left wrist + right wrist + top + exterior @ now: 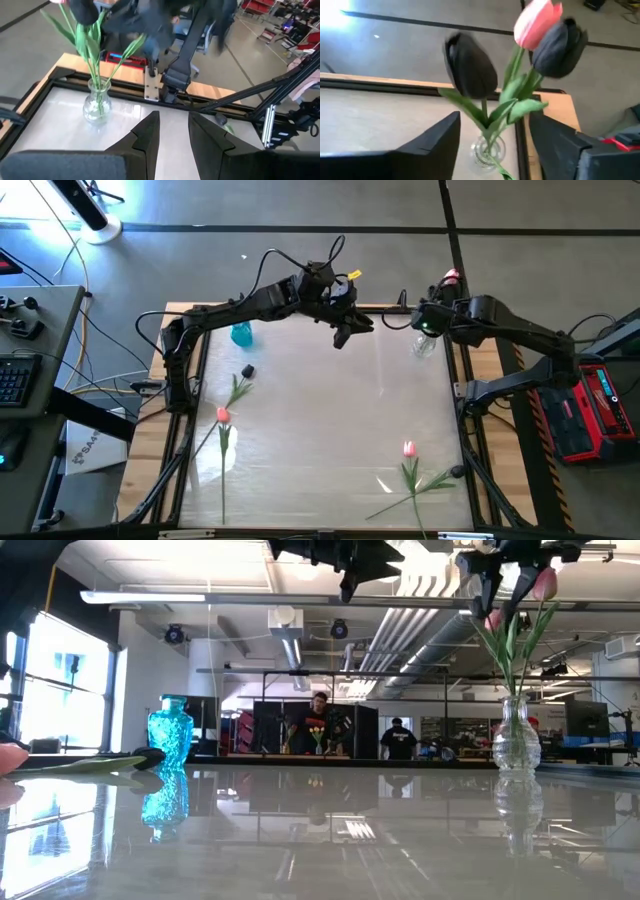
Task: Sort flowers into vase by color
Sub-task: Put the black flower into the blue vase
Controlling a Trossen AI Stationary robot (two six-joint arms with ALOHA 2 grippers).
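the blue vase (241,334) stands far left on the table (320,430), with no flower visible in it. near it lie a dark-headed tulip (240,385) and a pink tulip (223,442), its stem running toward the near edge. the left gripper (345,332) hangs above the far centre, fingers (150,137) slightly apart and holding nothing. a second pink tulip (412,480) lies near right, head toward the far side, stem along the near-far line. the right gripper (492,145) hovers over the clear vase (424,344) at far right, fingers (435,142) spread either side of the stems, gripping none. the bunch (520,65), two dark heads and one pink, stands nearly upright, heads up, leaning slightly apart. judgement: the release appears complete; lift the right gripper straight up so the fingers clear the leaves without tipping the vase.
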